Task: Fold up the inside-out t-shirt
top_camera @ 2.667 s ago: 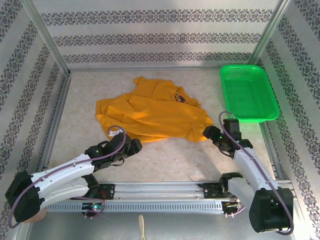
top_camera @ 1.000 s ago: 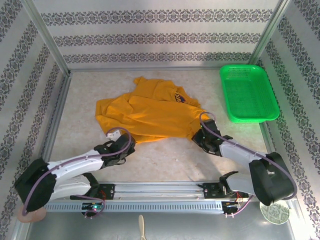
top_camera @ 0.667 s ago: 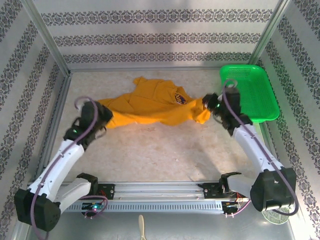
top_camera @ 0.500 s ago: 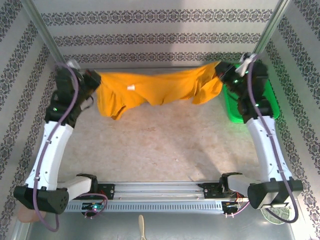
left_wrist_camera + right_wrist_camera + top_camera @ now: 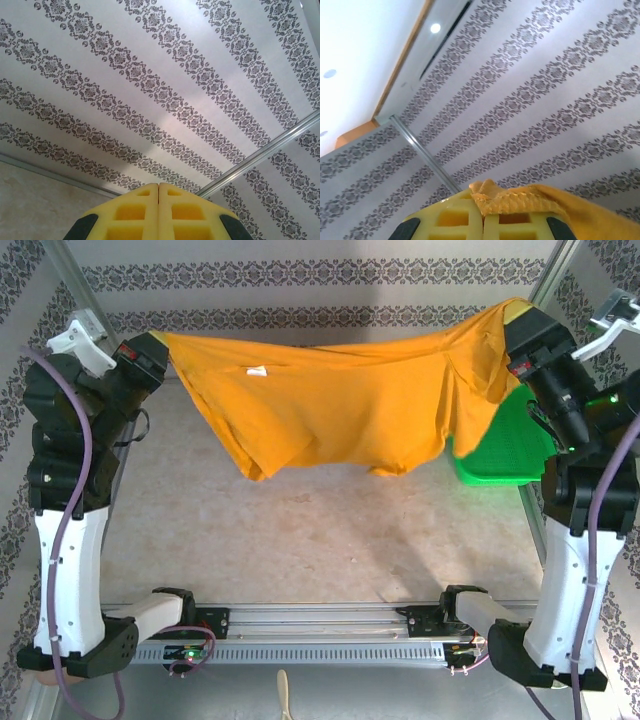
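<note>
The inside-out t-shirt [image 5: 340,400] hangs in the air, stretched wide between the two raised arms and clear of the surface [image 5: 330,540], and its right end drapes in front of the green basket [image 5: 500,445], covering the basket's left and far parts in the top view. The right tool [image 5: 512,322] stands high above the basket, clamped on the shirt's upper right edge. In the right wrist view a bunched strip of orange hem sits pinched between its yellow pads [image 5: 445,220], with more cloth trailing off to the right. The left tool [image 5: 152,346] is well apart from the basket, across the whole width of the surface from it, and the shirt's other upper corner runs into its tip. In the left wrist view its yellow pads [image 5: 130,212] meet seam to seam with no gap. From that taut upper edge the cloth sags in loose folds, lowest about midway between the left tool and the basket. A small white label [image 5: 257,370] shows on the cloth near the upper edge, on the half away from the basket.
</note>
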`<state>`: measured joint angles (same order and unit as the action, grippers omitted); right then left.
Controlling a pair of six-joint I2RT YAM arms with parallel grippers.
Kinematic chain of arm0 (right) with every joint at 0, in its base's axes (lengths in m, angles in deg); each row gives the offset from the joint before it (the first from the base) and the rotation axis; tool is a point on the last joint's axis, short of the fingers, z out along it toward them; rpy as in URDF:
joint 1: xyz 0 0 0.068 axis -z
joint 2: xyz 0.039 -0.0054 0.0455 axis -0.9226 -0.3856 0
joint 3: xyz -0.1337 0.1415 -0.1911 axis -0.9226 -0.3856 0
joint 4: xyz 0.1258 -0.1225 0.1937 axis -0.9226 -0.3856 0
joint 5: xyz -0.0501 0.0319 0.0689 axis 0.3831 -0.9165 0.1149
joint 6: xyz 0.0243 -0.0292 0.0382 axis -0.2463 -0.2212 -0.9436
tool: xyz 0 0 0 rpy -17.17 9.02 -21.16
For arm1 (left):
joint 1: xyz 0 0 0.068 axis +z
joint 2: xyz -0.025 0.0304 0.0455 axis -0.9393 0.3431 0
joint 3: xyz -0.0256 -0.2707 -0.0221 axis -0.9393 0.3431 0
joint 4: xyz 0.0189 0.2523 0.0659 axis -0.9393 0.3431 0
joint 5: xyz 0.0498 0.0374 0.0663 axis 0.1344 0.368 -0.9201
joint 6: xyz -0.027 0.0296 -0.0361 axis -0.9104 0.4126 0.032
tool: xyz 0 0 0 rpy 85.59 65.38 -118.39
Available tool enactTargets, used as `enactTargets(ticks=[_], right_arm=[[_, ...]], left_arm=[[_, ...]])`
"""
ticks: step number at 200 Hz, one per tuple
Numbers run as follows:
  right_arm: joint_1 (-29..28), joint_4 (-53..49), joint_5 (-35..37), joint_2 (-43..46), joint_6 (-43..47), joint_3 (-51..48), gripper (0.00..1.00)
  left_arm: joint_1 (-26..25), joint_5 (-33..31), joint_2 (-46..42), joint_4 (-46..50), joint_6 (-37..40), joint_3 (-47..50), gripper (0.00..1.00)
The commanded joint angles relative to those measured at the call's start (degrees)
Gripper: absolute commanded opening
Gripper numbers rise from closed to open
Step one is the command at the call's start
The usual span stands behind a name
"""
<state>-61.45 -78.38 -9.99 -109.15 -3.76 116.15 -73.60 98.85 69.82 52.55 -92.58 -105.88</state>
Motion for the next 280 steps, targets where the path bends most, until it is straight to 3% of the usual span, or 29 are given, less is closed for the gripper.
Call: enactTargets(ticks=[1,46,86,106,136,146,159,181,196,228,261,280], right_arm=[[-0.2,1.6,-1.6,-2.8,-2.6,-1.4,0.00],[-3.5,2.1,-0.5,-9.3,-0.5,-3.5,0.00],[-6.8,2.7,2.6,-22.6,3.5,4.7,0.00],[-8.2,0.4,0.4,-33.2,4.8,19.3,0.00],[-8.0,-10.4,0.1,-49.3,3.2,55.6,0.00],[-6.8,-11.1,-0.6,-53.5,-1.0,65.6,0.00],[-5.8,-9.2,-2.7,-53.7,-5.3,66.2,0.00],[-8.0,-10.2,-3.4,-45.2,1.7,52.0,0.00],[-10.2,-3.4,-1.8,-34.8,4.8,29.5,0.00],[-11.1,13.4,-0.8,-17.4,3.5,-16.3,0.00],[-11.2,22.8,0.7,-8.2,3.8,-53.0,0.00],[-11.1,26.0,2.0,-6.1,4.0,-66.2,0.00]], left_arm=[[0.7,1.1,2.0,-0.7,-1.2,3.6,0.00],[2.0,2.2,10.4,-6.8,-1.4,6.6,0.00],[4.4,3.2,24.7,-7.7,-2.6,-7.2,0.00],[5.4,4.3,35.7,-4.1,-3.6,-23.1,0.00],[6.3,5.6,54.6,7.2,-6.4,-64.4,0.00],[7.5,6.6,55.1,5.8,-9.8,-67.3,0.00],[7.8,7.1,51.4,4.6,-9.3,-62.5,0.00],[7.8,8.0,42.8,6.2,-4.0,-50.2,0.00],[7.9,8.3,34.3,4.6,-1.2,-35.7,0.00],[7.8,9.4,12.1,-10.9,-2.8,5.2,0.00],[5.8,12.8,-6.3,-16.3,-5.6,38.3,0.00],[1.9,11.5,-16.5,-16.4,-7.3,53.2,0.00]])
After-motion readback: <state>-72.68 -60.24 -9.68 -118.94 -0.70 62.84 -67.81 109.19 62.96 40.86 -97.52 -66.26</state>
